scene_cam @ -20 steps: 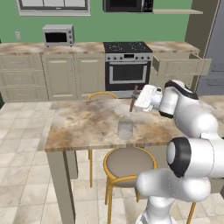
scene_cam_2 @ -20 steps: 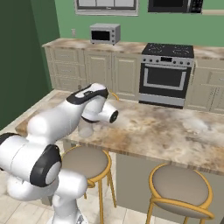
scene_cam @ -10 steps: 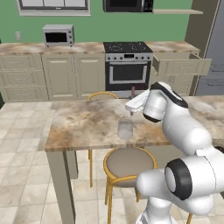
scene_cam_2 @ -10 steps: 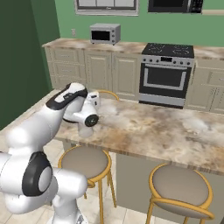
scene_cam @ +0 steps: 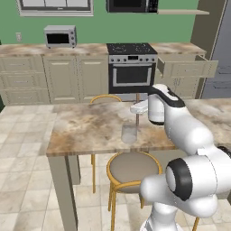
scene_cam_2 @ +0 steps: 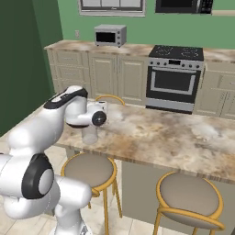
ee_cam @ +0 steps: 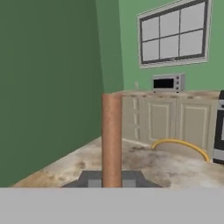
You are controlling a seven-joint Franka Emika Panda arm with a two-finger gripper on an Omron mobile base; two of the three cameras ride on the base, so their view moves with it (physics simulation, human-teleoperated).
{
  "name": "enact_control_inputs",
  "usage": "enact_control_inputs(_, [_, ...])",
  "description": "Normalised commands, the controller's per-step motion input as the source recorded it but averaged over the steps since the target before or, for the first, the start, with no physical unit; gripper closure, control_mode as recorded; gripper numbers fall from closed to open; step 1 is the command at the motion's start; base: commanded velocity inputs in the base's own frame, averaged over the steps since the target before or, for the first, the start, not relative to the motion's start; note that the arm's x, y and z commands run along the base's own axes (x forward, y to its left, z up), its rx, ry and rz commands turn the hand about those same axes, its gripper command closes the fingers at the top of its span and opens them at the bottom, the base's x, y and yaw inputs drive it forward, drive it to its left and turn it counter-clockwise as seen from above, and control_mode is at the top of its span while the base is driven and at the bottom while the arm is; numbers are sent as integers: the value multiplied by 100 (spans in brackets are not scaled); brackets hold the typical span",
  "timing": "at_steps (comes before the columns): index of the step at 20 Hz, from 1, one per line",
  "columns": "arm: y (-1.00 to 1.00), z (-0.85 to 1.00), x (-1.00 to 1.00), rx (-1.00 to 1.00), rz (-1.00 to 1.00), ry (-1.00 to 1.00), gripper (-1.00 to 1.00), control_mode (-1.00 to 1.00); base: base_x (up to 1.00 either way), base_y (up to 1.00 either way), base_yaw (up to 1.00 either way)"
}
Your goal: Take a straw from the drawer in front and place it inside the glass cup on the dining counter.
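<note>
Straw (scene_cam: pixel 137 118): stiff, light, thin; may slip.
Tool (scene_cam: pixel 137 108): pinched partway down straw, above cup (scene_cam: pixel 129 133).

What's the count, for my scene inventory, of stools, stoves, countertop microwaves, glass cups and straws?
stools: 3
stove: 1
countertop microwave: 1
glass cup: 1
straw: 1
Total: 7
</note>
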Motion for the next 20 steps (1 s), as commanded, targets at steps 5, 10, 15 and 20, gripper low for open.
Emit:
enact_control_inputs(5, [1, -7, 1, 0, -14, 22, 100, -100, 0, 0, 0])
enact_control_inputs(10, [0, -3, 0, 1, -16, 22, 100, -100, 0, 0, 0])
enact_control_inputs(15, [12, -22, 3, 1, -12, 20, 100, -100, 0, 0, 0])
enact_control_inputs(20, [4, -13, 8, 0, -9, 15, 100, -100, 0, 0, 0])
